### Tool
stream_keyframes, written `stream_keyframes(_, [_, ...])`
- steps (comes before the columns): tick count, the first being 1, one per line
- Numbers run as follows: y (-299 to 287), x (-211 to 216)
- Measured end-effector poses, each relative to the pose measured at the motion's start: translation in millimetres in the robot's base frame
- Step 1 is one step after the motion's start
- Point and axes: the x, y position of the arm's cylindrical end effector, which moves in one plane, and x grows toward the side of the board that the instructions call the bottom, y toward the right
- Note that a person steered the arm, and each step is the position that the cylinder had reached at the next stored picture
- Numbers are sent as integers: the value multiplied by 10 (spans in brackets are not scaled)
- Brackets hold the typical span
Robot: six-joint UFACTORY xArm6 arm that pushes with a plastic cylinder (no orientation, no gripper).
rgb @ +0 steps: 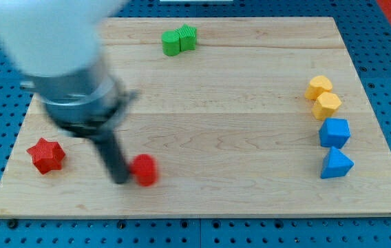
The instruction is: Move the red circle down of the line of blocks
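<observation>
The red circle [144,169] lies on the wooden board near the view's bottom left. My tip [120,180] is at its left side, touching or almost touching it. At the view's right a line of blocks runs top to bottom: a yellow heart, a yellow hexagon [319,87], a blue cube [334,132] and a blue triangle [336,164]. The red circle is far to the left of this line, about level with the blue triangle.
A red star [47,155] lies left of my tip near the board's left edge. Two green blocks [179,40] sit together near the board's top edge. The arm's blurred body [58,55] covers the view's upper left.
</observation>
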Motion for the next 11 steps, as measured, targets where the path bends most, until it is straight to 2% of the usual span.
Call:
stream_keyframes(1, [790,40])
stream_keyframes(2, [384,-286])
stream_keyframes(3, [1136,-261])
stream_keyframes(4, [1366,18])
stream_keyframes(5, [1846,103])
stream_keyframes(6, [1243,-87])
stream_keyframes(7, [1541,-409])
stream_keyframes(8, [1802,-399])
stream_keyframes(11, [2260,198])
